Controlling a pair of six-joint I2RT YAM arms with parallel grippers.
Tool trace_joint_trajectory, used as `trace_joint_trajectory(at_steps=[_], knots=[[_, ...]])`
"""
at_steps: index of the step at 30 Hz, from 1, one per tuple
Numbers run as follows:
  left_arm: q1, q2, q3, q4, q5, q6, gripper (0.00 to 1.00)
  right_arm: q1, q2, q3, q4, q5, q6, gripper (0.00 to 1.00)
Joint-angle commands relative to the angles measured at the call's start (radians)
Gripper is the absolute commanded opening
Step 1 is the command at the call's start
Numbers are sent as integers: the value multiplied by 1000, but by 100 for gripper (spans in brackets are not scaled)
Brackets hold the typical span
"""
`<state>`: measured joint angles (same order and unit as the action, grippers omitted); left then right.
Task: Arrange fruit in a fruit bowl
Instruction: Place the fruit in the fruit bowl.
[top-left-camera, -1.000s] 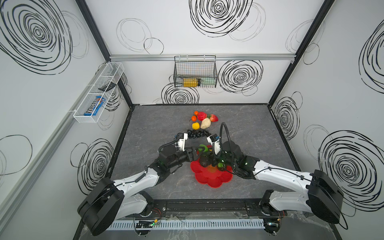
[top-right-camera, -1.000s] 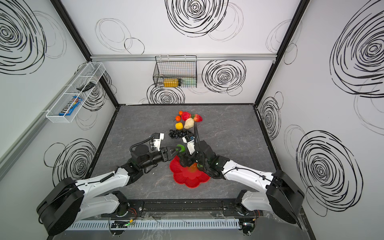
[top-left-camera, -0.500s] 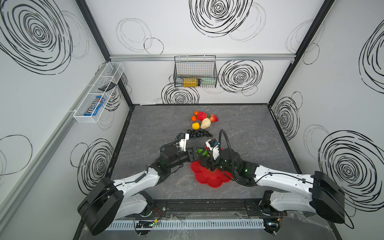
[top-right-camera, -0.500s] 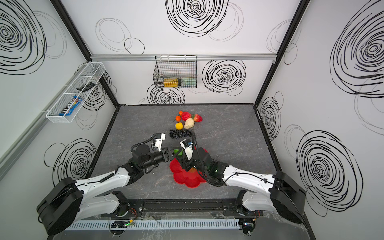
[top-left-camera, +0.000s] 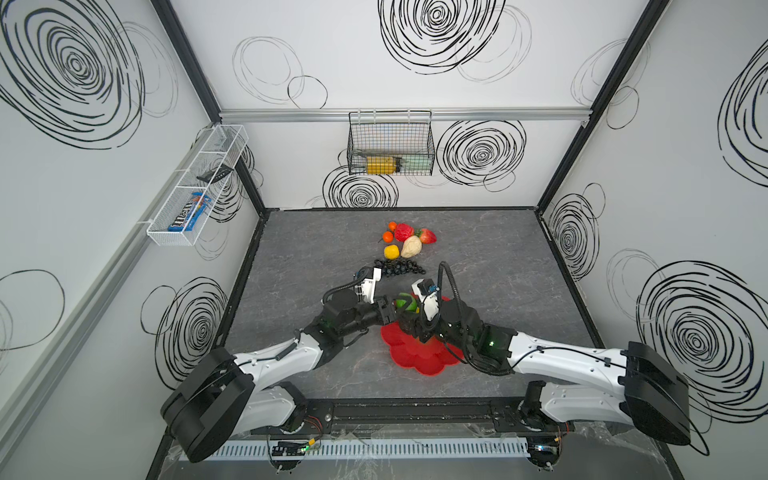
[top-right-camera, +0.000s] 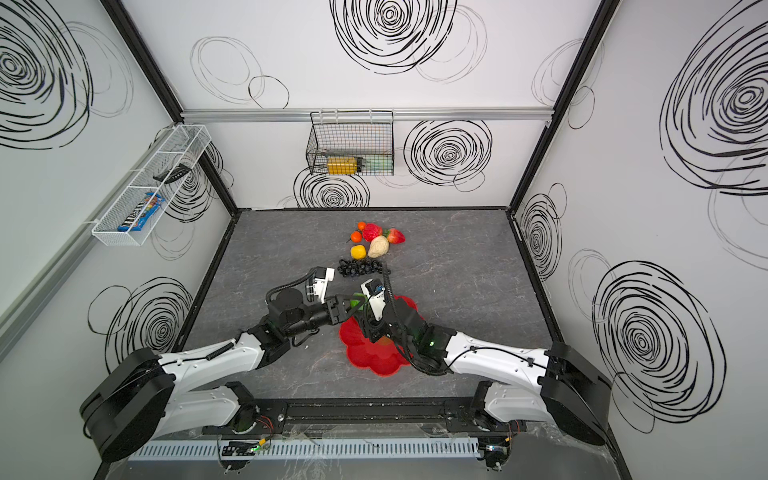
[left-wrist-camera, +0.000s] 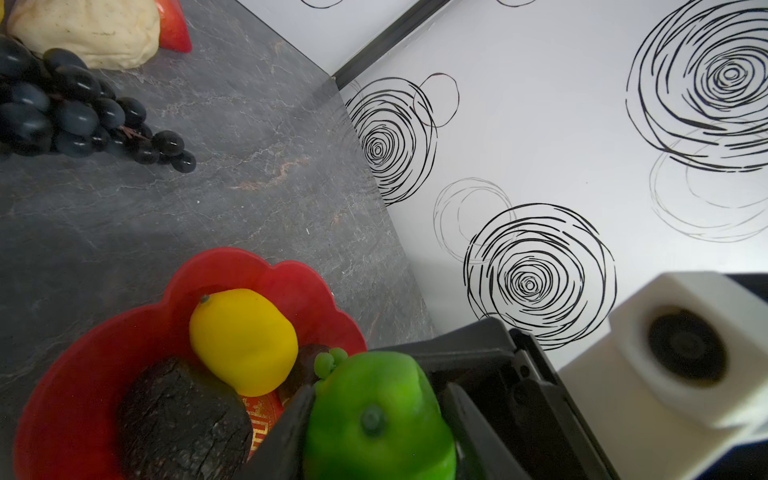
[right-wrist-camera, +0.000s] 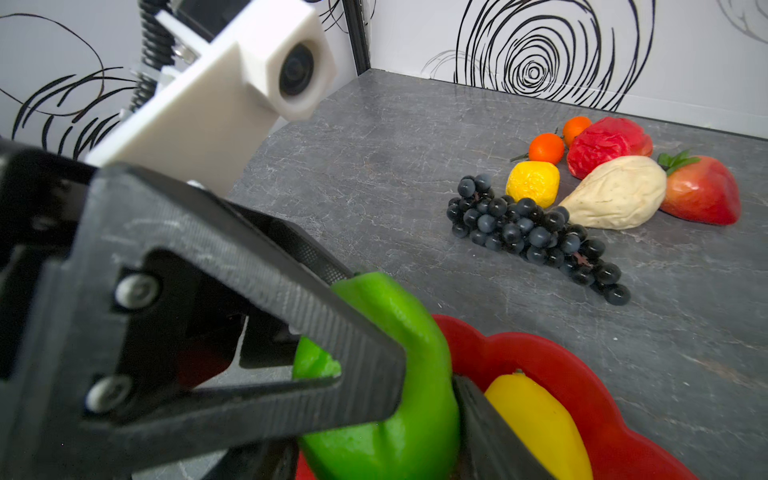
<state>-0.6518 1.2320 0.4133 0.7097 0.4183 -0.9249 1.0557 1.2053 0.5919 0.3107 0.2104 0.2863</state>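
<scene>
A green bell pepper hangs over the far left edge of the red flower-shaped fruit bowl. My left gripper is shut on the bell pepper, one finger against each side. My right gripper is also shut on the bell pepper. Its other finger is hidden behind the left gripper's. In the bowl lie a yellow lemon and a dark avocado.
Loose fruit lies further back: black grape bunch, small lemon, beige piece, strawberry, red apple, two tangerines. A wire basket hangs on the back wall and a white wire shelf on the left wall.
My left gripper has narrowed from wide open until its fingers touch the bell pepper. The right arm has swung lower and to the left over the bowl, still holding the bell pepper.
</scene>
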Motion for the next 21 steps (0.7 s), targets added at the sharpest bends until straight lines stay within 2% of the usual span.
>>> trace_joint_trajectory(at_steps=[1,7,13,17,21], knots=[[-2,9,25,41,11,7,48,7,-12,-1,33,28,-7,62],[0,-13,36,-8,-18,42,45,6,-10,9,15,36,-1,66],[7,-57,56,-130,-78,130,45,-17,-68,2,-29,17,-1,87],[-5,-101,80,-275,-164,210,45,-69,-152,-29,-77,-12,-12,93],[-68,-129,105,-398,-290,305,45,-127,-263,-87,-94,1,-8,94]])
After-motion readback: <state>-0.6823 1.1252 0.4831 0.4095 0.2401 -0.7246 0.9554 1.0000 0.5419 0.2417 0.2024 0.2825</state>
